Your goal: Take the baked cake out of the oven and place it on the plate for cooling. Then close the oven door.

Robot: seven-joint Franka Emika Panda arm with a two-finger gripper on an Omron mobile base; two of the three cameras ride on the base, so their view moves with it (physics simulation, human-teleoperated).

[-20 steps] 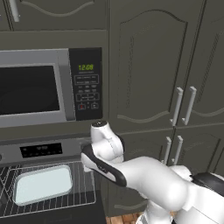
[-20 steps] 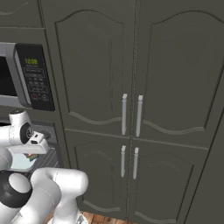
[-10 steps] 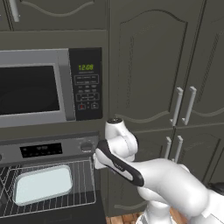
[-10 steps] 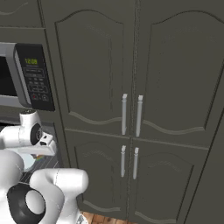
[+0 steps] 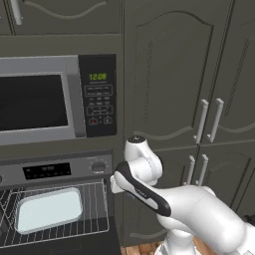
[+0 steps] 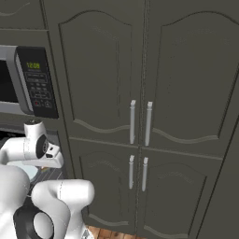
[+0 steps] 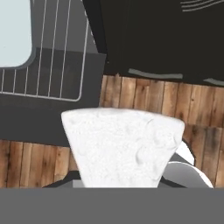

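- white wedge (image 7: 122, 144), rough surface, sits right up against the hand camera and covers the spot where the finger tips rise
- jaws (image 5: 113, 183): can't tell if spread or pinching, since the wedge hides the tips in the hand view and the base views are too small to show it; can't tell whether the wedge is held
- jaws hang in the air just right of the oven opening, level with the rack (image 5: 94, 209), pointing down at the wood floor (image 7: 144, 96)
- from the right base view the jaws (image 6: 55, 156) are below the microwave (image 6: 23, 79) keypad, in front of the cabinet edge
- oven door (image 5: 60, 244) is open, lying flat under the rack
- rack is pulled out over the door
- pale blue dish (image 5: 49, 209) lies flat on the left half of the rack, apart from the jaws; one corner shows top left of the hand view (image 7: 15, 30)
- oven (image 5: 55, 169) control strip is right above the rack, with the microwave above that
- tall cabinet doors (image 6: 140, 93) stand to the right, shut
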